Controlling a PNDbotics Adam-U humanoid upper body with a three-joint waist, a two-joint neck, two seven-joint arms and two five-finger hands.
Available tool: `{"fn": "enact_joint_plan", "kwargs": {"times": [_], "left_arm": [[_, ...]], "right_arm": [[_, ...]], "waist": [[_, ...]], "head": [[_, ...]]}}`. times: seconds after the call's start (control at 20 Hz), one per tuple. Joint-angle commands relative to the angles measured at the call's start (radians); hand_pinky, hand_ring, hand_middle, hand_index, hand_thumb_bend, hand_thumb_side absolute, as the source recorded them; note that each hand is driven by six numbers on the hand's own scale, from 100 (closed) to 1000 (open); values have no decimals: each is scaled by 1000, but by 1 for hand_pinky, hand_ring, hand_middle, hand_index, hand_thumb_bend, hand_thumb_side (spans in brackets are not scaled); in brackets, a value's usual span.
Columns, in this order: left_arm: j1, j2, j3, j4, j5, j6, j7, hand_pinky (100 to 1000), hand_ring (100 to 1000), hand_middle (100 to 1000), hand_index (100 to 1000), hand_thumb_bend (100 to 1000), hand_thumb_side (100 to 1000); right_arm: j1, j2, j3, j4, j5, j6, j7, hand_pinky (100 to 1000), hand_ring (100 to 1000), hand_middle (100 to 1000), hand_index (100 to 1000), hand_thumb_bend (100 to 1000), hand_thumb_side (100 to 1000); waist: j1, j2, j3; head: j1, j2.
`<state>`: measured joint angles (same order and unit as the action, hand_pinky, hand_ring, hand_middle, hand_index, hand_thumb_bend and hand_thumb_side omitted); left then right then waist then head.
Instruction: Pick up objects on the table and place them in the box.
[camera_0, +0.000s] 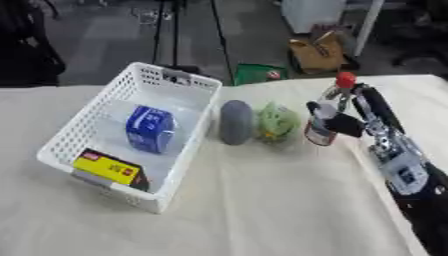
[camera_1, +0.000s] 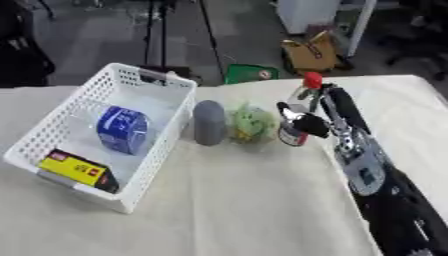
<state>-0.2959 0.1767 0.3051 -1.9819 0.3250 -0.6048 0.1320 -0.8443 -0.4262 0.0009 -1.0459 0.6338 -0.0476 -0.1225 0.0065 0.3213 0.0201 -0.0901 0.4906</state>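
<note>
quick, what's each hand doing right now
Left hand: not in view.
Right hand: fingers curled round the red-capped bottle, which stands on the table.

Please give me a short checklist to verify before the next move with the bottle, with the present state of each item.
1. Right hand curled round the red-capped bottle: ok.
2. Bottle upright: ok.
3. Bottle lifted off the table: cannot tell.
4. Free room in the white basket between blue package and yellow box: ok.
5. Grey object and green object stand in the path to the basket: not ok.
</note>
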Motion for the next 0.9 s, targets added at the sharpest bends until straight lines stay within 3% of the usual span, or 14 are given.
{"fn": "enact_joint_plan", "kwargs": {"times": [0.05,0.5,0.9], "left_arm": [[-8,11,1,-18,-5,3,-1,718,690,781,734,100,676],[-7,12,1,-18,-5,5,2,718,690,781,732,100,677],[-4,15,-2,-18,-2,10,3,718,690,781,732,100,678]], "right_arm": [[-24,-20,-2,-35,7,5,-7,918,880,313,607,418,514],[-58,-16,11,-85,14,37,-4,915,877,307,600,411,537],[-173,2,66,-150,21,62,25,908,871,314,596,376,609]], "waist": [[-1,-16,0],[-3,-22,1],[-11,-36,8]], "head": [[-3,-7],[0,-1],[2,13]]}}
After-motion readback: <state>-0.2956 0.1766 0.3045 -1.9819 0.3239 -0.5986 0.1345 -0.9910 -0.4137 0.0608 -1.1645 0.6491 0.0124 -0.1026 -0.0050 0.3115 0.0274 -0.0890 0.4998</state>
